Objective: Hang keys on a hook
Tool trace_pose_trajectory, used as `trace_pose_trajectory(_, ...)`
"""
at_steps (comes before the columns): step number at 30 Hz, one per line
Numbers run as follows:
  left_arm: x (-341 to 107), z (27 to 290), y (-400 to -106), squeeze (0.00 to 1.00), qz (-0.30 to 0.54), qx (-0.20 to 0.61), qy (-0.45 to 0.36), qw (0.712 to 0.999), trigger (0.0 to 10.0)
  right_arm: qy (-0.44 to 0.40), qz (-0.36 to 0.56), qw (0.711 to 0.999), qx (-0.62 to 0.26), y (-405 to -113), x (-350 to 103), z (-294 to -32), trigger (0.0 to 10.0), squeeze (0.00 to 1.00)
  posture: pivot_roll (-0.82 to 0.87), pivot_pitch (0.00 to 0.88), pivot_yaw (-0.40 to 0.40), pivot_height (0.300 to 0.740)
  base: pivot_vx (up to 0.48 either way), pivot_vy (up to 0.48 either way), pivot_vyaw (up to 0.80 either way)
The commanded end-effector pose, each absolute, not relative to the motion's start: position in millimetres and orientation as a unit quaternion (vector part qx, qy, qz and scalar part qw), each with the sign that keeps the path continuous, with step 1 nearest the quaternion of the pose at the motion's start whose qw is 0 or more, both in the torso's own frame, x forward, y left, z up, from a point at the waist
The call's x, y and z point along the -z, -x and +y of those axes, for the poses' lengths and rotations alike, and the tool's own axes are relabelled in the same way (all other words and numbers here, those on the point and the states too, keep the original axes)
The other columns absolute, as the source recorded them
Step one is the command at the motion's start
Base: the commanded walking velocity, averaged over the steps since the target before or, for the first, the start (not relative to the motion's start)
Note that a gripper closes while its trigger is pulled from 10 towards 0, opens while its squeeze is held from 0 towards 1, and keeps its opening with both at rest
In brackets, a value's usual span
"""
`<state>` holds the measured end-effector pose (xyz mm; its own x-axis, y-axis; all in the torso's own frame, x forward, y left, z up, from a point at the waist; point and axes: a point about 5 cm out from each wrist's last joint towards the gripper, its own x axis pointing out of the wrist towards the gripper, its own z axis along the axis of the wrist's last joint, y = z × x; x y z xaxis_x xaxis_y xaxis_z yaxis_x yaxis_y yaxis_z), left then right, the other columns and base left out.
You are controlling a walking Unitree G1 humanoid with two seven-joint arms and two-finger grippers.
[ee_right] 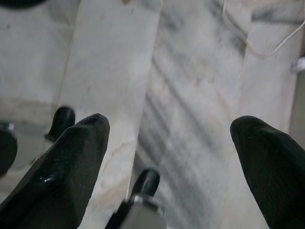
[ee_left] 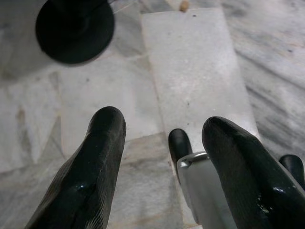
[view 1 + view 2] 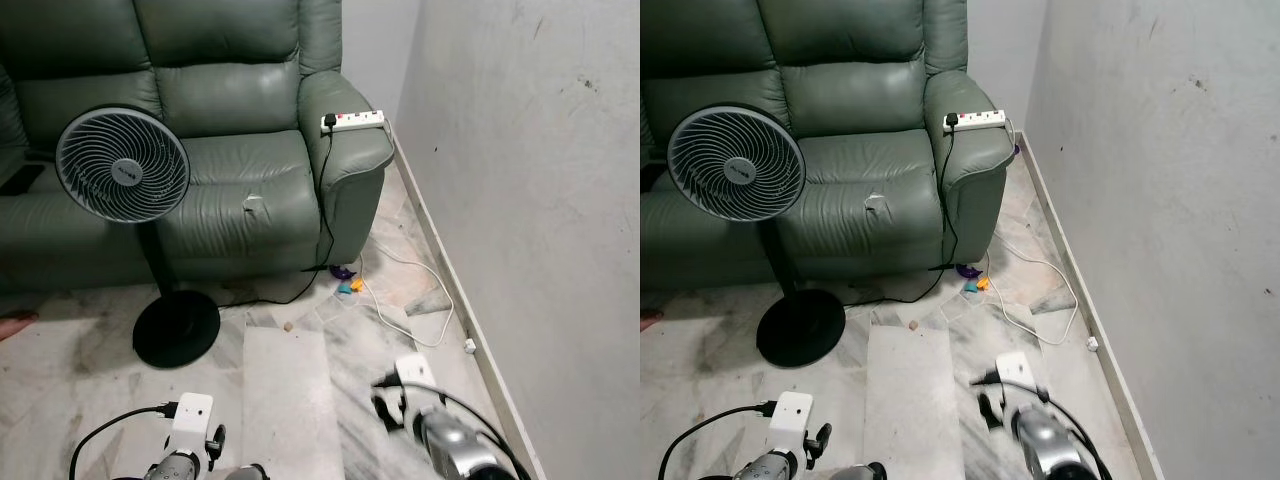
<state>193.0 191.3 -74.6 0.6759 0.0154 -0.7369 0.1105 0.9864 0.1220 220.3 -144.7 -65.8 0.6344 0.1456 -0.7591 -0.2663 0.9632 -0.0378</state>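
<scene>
A small cluster of purple, teal and orange items (image 3: 346, 279) lies on the marble floor at the foot of the sofa's armrest; too small to tell whether they are keys. My left arm (image 3: 187, 440) hangs low at the bottom left. Its gripper (image 2: 162, 126) is open over pale floor tiles, with nothing between the fingers. My right arm (image 3: 445, 435) hangs low at the bottom right, well short of the coloured items. The right gripper (image 1: 171, 126) is open wide above the grey-veined marble and holds nothing.
A green leather sofa (image 3: 230, 150) fills the back. A standing fan (image 3: 122, 164) on a black round base (image 3: 176, 327) stands before it. A white power strip (image 3: 352, 121) rests on the armrest. A white cable (image 3: 415, 300) trails along the floor beside the right wall (image 3: 540, 200).
</scene>
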Motion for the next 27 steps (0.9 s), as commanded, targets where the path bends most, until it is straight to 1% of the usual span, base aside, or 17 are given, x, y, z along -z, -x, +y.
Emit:
trace_pose_trajectory(1,79,191,-187,0.00,0.422,0.035,-0.078,0.903,10.0,0.081,0.424,0.893,-0.129,-213,70,-143,10.0,0.00,0.06,0.087,-0.012,0.740,0.000,0.000,0.00)
trace_pose_trajectory(4,80,190,-186,0.00,0.427,0.041,-0.081,0.900,10.0,0.094,0.417,0.892,-0.146,-213,70,-141,10.0,0.00,0.06,0.087,-0.011,0.740,0.000,0.000,0.00)
trace_pose_trajectory(7,81,190,-183,0.00,0.431,0.041,-0.080,0.898,10.0,0.105,0.404,0.893,-0.169,-217,67,-136,10.0,0.00,0.05,0.089,-0.010,0.740,0.000,0.000,0.78)
trace_pose_trajectory(10,85,189,-176,0.00,0.443,0.047,-0.076,0.892,10.0,0.126,0.407,0.884,-0.192,-213,69,-133,10.0,0.00,0.06,0.090,-0.009,0.740,0.000,0.000,0.79)
trace_pose_trajectory(24,90,191,-165,0.00,0.461,0.058,-0.069,0.883,10.0,0.148,0.420,0.872,-0.203,-203,75,-140,10.0,0.00,0.06,0.096,-0.011,0.740,0.000,0.000,0.80)
trace_pose_trajectory(27,90,191,-164,0.00,0.464,0.063,-0.067,0.881,10.0,0.137,0.425,0.873,-0.194,-201,76,-142,10.0,0.00,0.06,0.098,-0.009,0.740,0.000,0.000,0.43)
